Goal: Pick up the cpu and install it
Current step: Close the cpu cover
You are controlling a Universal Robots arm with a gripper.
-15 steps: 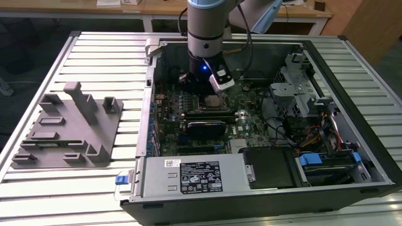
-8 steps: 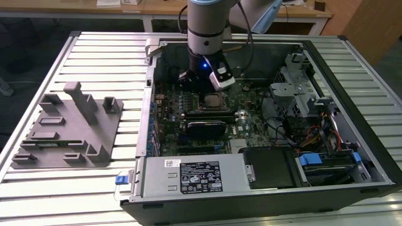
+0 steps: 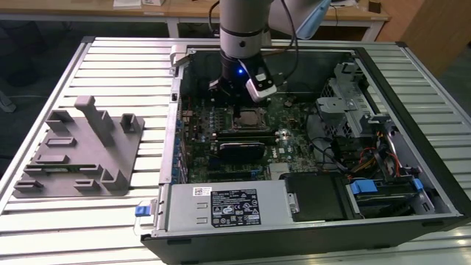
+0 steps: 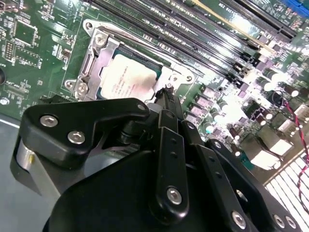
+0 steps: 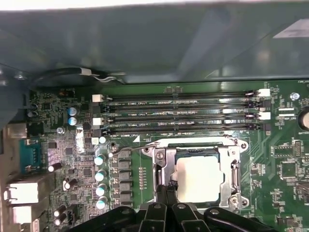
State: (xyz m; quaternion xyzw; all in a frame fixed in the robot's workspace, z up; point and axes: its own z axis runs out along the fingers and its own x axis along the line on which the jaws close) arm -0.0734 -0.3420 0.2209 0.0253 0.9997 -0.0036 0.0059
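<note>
Checking the feeds: cpu (image 5: 200, 179) is lying flat in the socket (image 5: 161, 169), silvery top up, metal frame around all four edges. It looks square in there, with no tilt I can see. I can't tell if the latch is locked.

Tool (image 5: 168, 187) is empty. Its fingers are pressed together into one narrow tip with nothing pinched between them, and both wrist views agree.

Key relation: the tip is at the socket frame, just beside one cpu edge, on the side facing the capacitors. From the tip, the cpu lies inward, toward socket centre. Whether the tip is touching the frame or hovering just above it, I can't tell. The chip is square, so there's no long axis; its edges run parallel to the socket frame. In the exterior view the single arm stands nearly upright over the socket.

Surface: flat, smooth metal lid, which I'd judge slippery for a pinch. Room is tight, with a row of capacitors (image 5: 100, 174) near the socket on the tip's side and the RAM slots close on the two adjoining sides. The case (image 3: 309, 245) walls stand well clear of the socket. Outside the case, a grey fixture (image 3: 81, 149) sits on the slatted worktop (image 3: 110, 61), well apart from the socket.
</note>
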